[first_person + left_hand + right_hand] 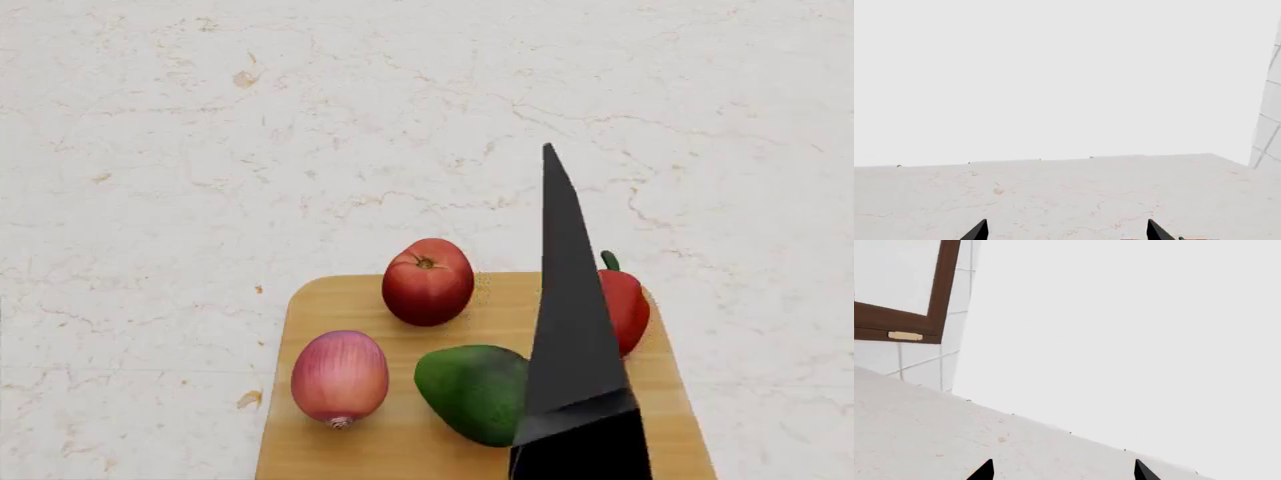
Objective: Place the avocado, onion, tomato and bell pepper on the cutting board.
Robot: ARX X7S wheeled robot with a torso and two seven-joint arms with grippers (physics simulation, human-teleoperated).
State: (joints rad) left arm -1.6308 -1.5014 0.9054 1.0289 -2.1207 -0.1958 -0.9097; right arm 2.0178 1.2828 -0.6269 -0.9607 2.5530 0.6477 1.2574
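The marble tabletop point(160, 150) carries the cutting board point(320, 300), the landmark here, and all four items sit on it. The avocado point(470, 390) lies at its near middle, the onion point(339, 377) near its left edge, the bell pepper point(627, 305) at its right edge, and the tomato point(427, 281) by its far edge. The task looks finished. Both wrist views show fingers point(977, 232) spread wide, holding nothing.

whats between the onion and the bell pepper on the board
In the head view the avocado lies between the onion and the bell pepper, with a dark pincer finger crossing in front of the pepper.
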